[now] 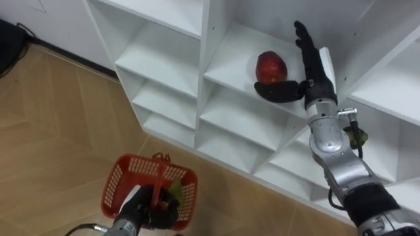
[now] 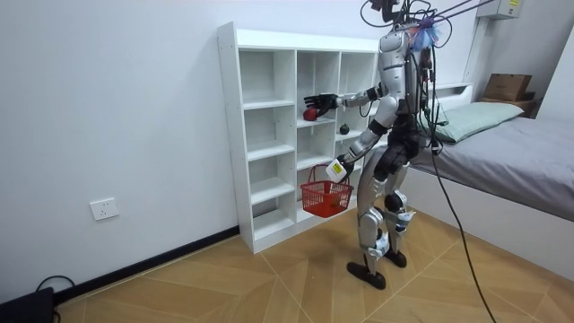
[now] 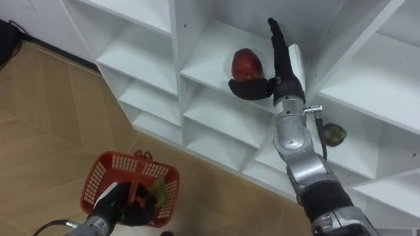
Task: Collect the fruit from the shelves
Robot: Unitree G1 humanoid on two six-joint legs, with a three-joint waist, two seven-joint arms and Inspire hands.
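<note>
The robot stands upright on the wooden parquet floor (image 1: pixel 52 131), facing the white open-fronted shelf closet (image 1: pixel 167 49), with a bed under a grey cover (image 2: pixel 511 152) behind it. Its right hand (image 1: pixel 315 69) reaches into a compartment in the closet's middle column. The fingers are straight and point forward and the thumb is stretched out sideways, so the hand is spread wide and grips nothing. The round red fruit (image 1: pixel 270 66) sits on that compartment's shelf just beside the palm, right above the thumb (whether thumb and fruit actually touch cannot be told). A smaller dark green fruit (image 3: pixel 333 134) lies on a lower shelf in the next column to the right, close by the right forearm. Down low, the left hand (image 1: pixel 146 211) has its fingers curled round the upright handle of a red plastic mesh basket (image 1: pixel 115 187). The basket hangs above the floor in front of the closet's lower shelves, and a pale green fruit (image 1: pixel 176 190) rests inside it.
</note>
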